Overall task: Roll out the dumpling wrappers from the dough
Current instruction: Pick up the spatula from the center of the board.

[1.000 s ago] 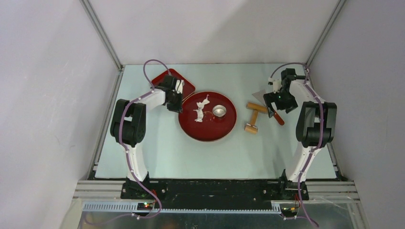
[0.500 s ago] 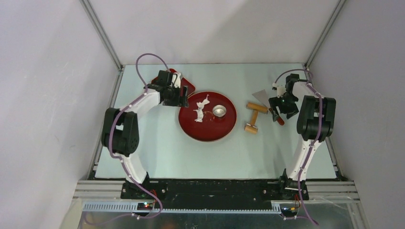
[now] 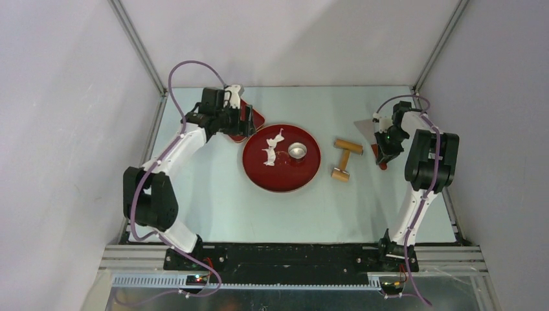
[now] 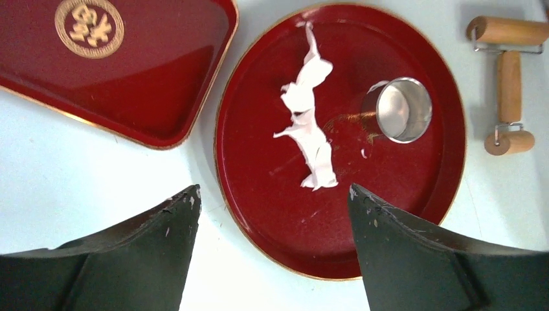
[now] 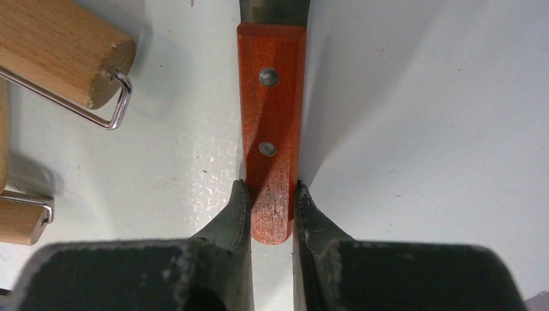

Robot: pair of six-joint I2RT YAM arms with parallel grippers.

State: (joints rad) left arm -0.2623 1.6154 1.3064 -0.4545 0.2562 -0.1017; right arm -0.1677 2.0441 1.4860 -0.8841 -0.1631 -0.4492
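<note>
Right end effector pinches the scraper handle; left end effector hangs wide open, empty.

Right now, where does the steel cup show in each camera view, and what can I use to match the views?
Top external: the steel cup stands on the round red tray, right of its centre.
Left wrist: the steel cup is upper right of the middle, on the tray's right half.
Right wrist: not in view.
Shared landmark: the wooden roller, right of the tray from above, at the top right for the left wrist, top left for the right wrist.
</note>
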